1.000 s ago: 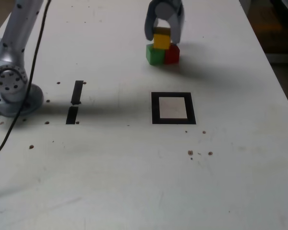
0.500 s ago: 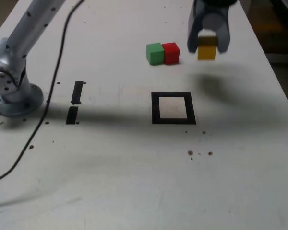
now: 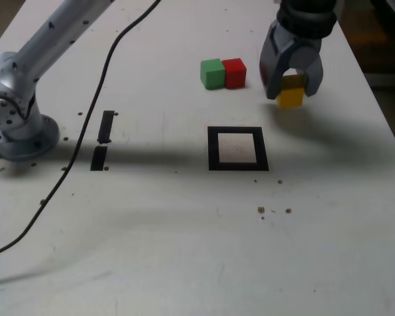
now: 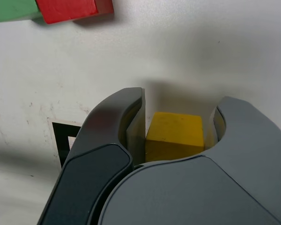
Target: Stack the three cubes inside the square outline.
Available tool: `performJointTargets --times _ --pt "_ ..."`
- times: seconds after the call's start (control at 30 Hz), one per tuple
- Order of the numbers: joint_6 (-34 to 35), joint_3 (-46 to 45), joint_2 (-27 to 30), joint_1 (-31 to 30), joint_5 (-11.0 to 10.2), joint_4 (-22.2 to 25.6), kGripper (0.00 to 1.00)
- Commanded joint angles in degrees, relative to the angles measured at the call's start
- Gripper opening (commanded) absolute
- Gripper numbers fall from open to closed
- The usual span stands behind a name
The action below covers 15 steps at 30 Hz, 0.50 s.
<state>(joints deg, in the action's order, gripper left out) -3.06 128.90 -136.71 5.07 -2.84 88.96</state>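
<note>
**Yellow cube in the gripper, right of and beyond the outline**

The gripper [image 3: 291,85] hangs over the table [image 3: 184,250] toward the exterior view's right, its two grey jaws pointing down and pinching the yellow cube [image 3: 291,97] between them. In the wrist view the same cube [image 4: 174,136] sits squarely between the jaws of the gripper [image 4: 178,124], a jaw at each side face. A soft shadow lies on the table around and to the right of the cube; whether the cube touches the surface or hangs just above it cannot be told.

The outline [image 3: 237,149] lies flat near the table's middle, nearer the camera than the gripper and a little to its left in the exterior view. Its white centre is bare. A corner of the outline [image 4: 61,140] shows in the wrist view, beside one jaw.

The green cube [image 3: 212,73] and the red cube [image 3: 234,72] stand on the table side by side, touching, green on the exterior view's left. They are farther from the camera than the outline and to the left of the gripper. Both appear at the edge of the wrist view, green [image 4: 11,9] and red [image 4: 72,9], again touching.

At the exterior view's left stands the arm's base [image 3: 13,122], with a black cable [image 3: 85,125] trailing across the table. Two short tape strips [image 3: 103,139] lie between the base and the outline. Small dark specks [image 3: 274,210] are scattered near the outline's near side.
</note>
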Motion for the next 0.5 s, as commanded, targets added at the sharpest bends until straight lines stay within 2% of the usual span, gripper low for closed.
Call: performJointTargets --times 0.0,0.23,0.47 --pt "0.21 -0.12 -0.13 0.18 0.33 0.14 0.34" --pt "1.01 -1.17 -1.13 0.21 0.72 -0.30 0.46" --pt "1.12 -2.46 -1.87 0.17 1.22 -0.71 0.76"
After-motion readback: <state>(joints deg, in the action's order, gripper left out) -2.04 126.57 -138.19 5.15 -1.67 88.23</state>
